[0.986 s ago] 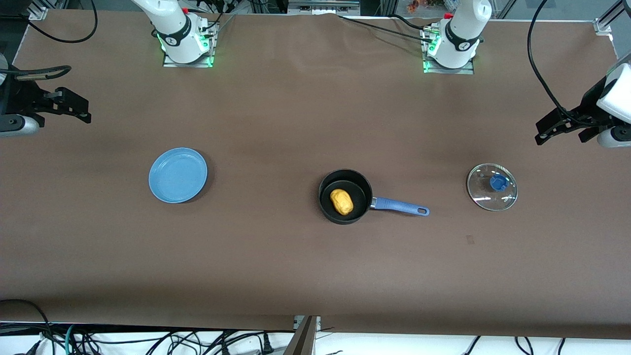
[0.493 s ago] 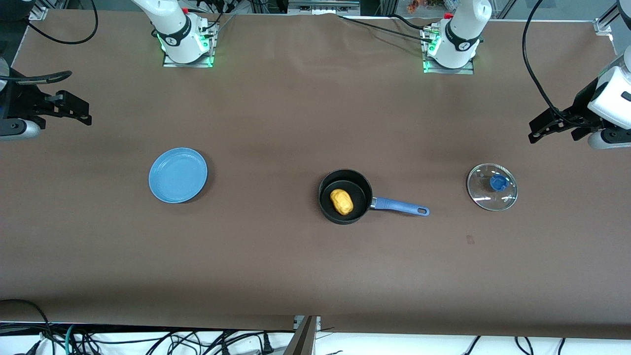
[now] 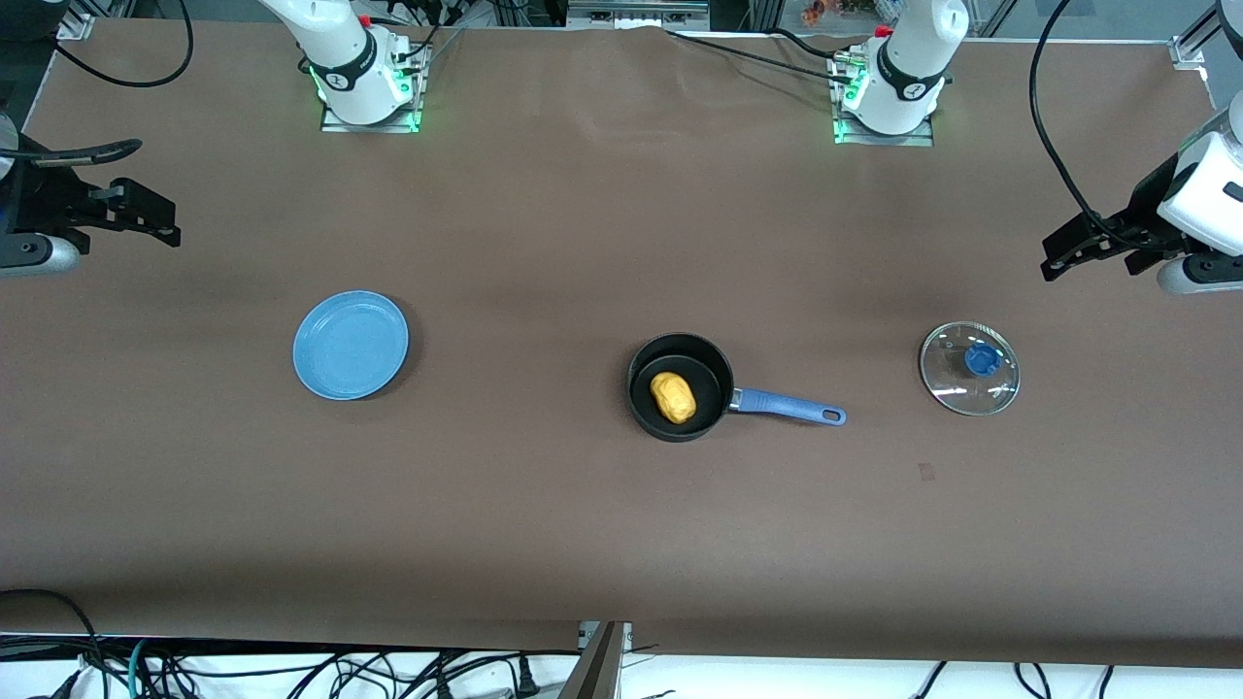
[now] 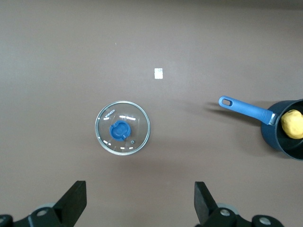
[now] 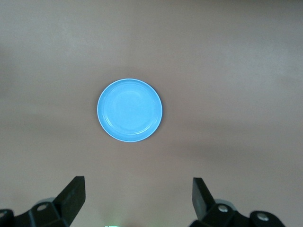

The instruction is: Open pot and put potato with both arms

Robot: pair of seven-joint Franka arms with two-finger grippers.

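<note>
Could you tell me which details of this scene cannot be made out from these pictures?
- Pot: the left wrist view's edge cuts off part of it.
- Potato: its underside is hidden against the pot's floor in both views.
- Small pale tag: any print is too small to read.
- Left gripper and right gripper: the front view's edges cut off the arms above them.

The left gripper (image 3: 1088, 254) hangs in the air over the desk's edge at the left arm's end, at about three o'clock in the front view, its jaws spread wide with nothing between them. The right gripper (image 3: 146, 212) hangs over the desk's edge at the right arm's end, at about nine o'clock, its jaws likewise wide apart and empty. Both arms reach outward from their bases at the top of that view.
</note>
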